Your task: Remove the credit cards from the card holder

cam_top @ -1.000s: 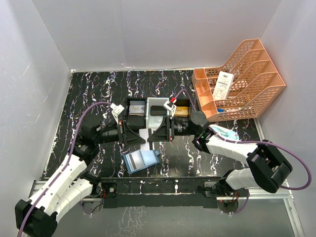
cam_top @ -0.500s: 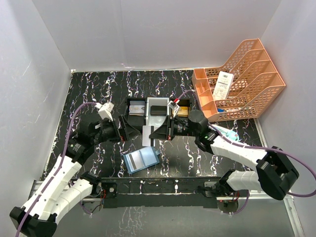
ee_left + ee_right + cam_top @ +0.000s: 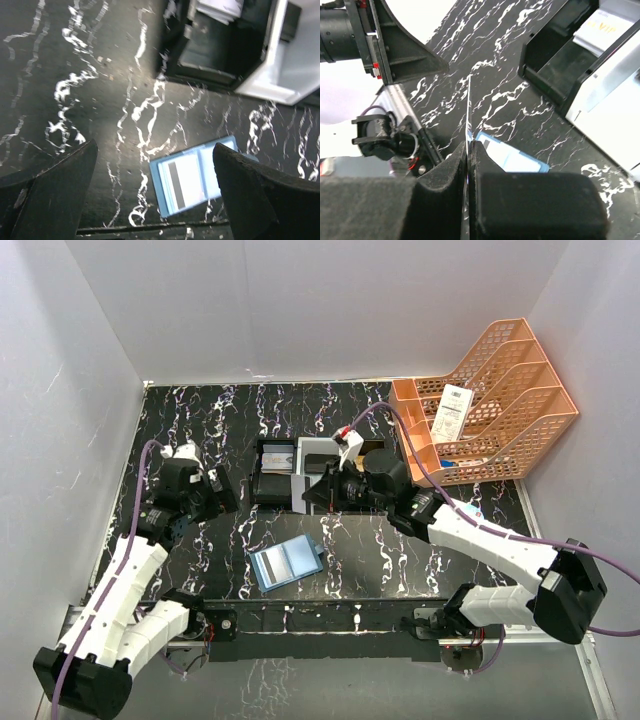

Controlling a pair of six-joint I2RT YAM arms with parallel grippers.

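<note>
**lurker:** Where's the wallet sitting, and which way is it lying?

**me:** On my top cam the card holder (image 3: 287,565) is lying open and flat on the black marbled table (image 3: 200,420), near the arm bases and between the two arms. Its long axis runs left-right, with the right end cocked a bit toward the far wall. The pale pockets face up.

**lurker:** And the grippers?

**me:** The right gripper (image 3: 469,144) is pinched tight on one credit card (image 3: 469,110). It's edge-on to the wrist cam, so all I get is a thin line and I can't tell the colour. Its long axis points straight out from the fingertips, nearly level. The left gripper (image 3: 155,145) has its fingers spread wide with nothing between them, hovering over table left of the holder. A pale VIP card (image 3: 602,30) lies in the black-and-white tray (image 3: 270,487) beyond.
</note>
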